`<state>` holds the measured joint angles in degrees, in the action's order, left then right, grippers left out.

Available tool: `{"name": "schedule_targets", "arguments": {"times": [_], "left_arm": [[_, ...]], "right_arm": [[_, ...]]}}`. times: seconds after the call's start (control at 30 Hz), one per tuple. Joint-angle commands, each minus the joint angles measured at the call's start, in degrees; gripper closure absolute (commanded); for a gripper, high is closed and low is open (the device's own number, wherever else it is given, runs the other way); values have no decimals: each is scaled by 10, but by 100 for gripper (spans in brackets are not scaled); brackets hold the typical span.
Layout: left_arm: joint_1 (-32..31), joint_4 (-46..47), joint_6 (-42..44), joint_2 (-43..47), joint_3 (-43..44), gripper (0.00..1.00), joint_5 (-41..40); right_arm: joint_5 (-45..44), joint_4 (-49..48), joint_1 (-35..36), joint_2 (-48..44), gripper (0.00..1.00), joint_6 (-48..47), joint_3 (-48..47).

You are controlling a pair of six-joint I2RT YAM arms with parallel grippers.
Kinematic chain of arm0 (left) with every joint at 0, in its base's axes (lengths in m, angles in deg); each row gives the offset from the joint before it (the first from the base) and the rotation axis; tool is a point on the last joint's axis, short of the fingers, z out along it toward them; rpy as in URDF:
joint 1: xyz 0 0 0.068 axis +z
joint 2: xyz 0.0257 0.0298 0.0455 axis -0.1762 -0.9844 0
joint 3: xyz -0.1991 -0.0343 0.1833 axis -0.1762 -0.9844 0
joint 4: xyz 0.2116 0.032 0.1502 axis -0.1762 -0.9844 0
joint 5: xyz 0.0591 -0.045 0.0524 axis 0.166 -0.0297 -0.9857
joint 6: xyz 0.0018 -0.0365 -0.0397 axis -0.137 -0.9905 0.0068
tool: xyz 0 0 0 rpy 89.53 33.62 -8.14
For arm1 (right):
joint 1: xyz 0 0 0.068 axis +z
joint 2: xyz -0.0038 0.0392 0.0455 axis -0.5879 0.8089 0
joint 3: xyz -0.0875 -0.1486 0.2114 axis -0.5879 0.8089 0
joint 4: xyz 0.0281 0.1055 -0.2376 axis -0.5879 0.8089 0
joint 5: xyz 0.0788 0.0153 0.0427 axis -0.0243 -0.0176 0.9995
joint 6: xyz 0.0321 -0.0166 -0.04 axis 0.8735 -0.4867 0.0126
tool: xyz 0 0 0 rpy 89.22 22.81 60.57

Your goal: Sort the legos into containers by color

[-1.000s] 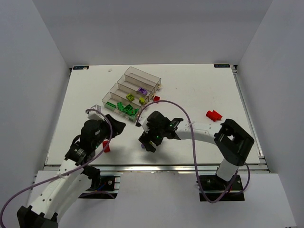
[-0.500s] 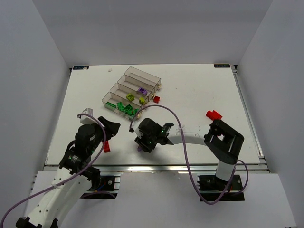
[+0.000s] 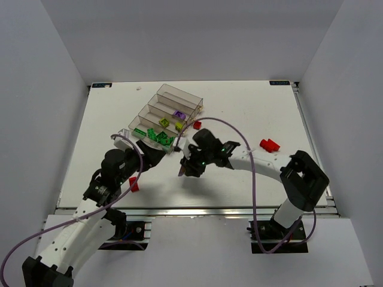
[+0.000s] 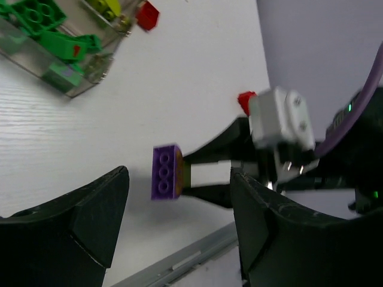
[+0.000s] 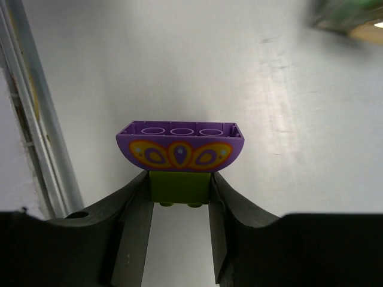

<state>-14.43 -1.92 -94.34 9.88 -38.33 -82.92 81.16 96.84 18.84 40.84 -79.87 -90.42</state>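
Table (image 3: 251, 107): white top, and everything I am working with sits on it or is held over it.
Tray of bins (image 3: 175, 91): four joined clear bins, stepped, lying on a slant at the far left-centre of the table. My left wrist camera catches its near corner (image 4: 66, 84).
Right claw (image 3: 183, 169): reached out to the near centre of the table, just in front of the tray. Its fingers are clamped on a lime brick (image 5: 179, 186).
Left claw (image 3: 157, 156): just left of the right claw, pointing at it. Its fingers (image 4: 90, 209) are spread wide with nothing between them.
Purple brick (image 5: 179, 140): a curved piece with an orange and yellow printed pattern. It is stacked on the lime brick and sticks out past the right fingertips, so the fingers touch only the lime piece. From the left wrist it (image 4: 166, 173) shows beyond the gap of the spread fingers. It is off the tabletop.
Green bricks (image 3: 157, 137): a cluster in the nearest bin.
Lime-yellow bricks (image 3: 164, 122): in the next bin back.
Purple brick in bin (image 3: 178, 113): in the third bin.
Red pair (image 3: 269, 145): loose on the table, well to the right.
Red brick by tray (image 3: 197, 124): just beside the tray's right end.
Red brick by left arm (image 3: 134, 184): close to the near edge.
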Motion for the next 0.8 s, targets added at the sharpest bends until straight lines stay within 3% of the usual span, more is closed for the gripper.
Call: {"name": "schedule_targets", "arguments": {"times": [0.0, 0.17, 0.27, 0.43, 0.77], "left_arm": [[0, 108, -9, -28, -9, 22, 102], [0, 230, -35, -95, -2, 21, 173], [0, 257, -36, -155, 31, 20, 206], [0, 248, 0, -246, 72, 19, 246], [0, 224, 24, -301, 97, 19, 256]], "right_arm": [[121, 15, -69, -34, 100, -76, -35], [127, 1, -100, -56, 100, -117, -47], [138, -41, -101, -83, 100, -113, -29], [140, -66, -101, -90, 100, -108, -42], [167, -80, -102, -88, 100, -96, -73]]}}
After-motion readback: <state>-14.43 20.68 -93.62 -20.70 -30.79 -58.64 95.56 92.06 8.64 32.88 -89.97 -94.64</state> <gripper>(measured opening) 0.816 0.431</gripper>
